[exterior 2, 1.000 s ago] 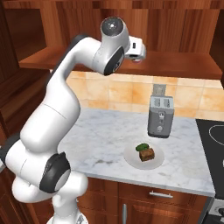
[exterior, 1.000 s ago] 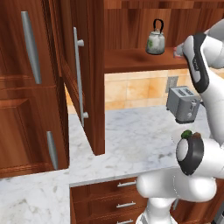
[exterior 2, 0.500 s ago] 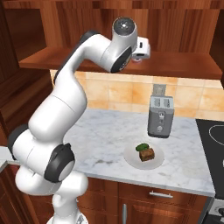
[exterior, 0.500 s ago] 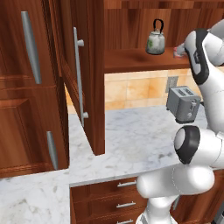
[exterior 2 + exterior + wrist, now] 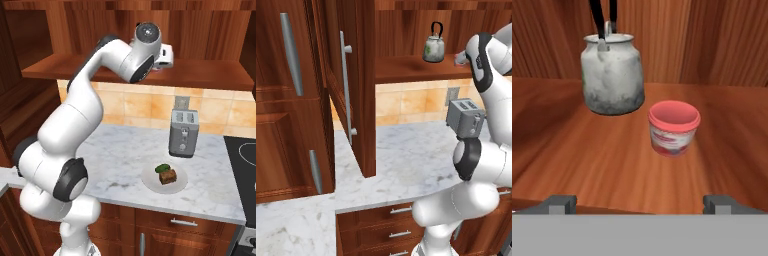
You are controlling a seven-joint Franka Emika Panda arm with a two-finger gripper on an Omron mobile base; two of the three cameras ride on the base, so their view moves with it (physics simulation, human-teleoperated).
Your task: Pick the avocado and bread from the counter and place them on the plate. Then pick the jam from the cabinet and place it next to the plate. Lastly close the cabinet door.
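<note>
Since a second ago my arm has swung its upper links further up and toward the open cabinet (image 5: 406, 70), and the hand now sits over the shelf edge; nothing on the worktop (image 5: 120, 165) has shifted.

From the hand view, my tool (image 5: 640, 202) stands wide open with nothing between its tips, which rise at 7 and 5 o'clock in that picture. Just beyond them, slightly toward 3 o'clock from centre, the jam (image 5: 673, 128) stands upright on the cabinet shelf, a red-pink pot with a paler rim, apart from both tips. Past it, at 11 o'clock, the grey-green kettle (image 5: 613, 74) with its black handle stands near the jam; I cannot tell whether they touch.

From the right base view, nearest me is the plate (image 5: 150, 179) on the worktop at about 5 o'clock, carrying the bread (image 5: 168, 176) and the avocado (image 5: 162, 168), which lies against the bread's far side. Beyond the plate stands the toaster (image 5: 183, 133), near the tiled wall.

From the left base view, the cabinet door (image 5: 353, 85) hangs open at 10 o'clock, its silver bar handle facing me, with the kettle further back on the shelf at 1 o'clock.
</note>
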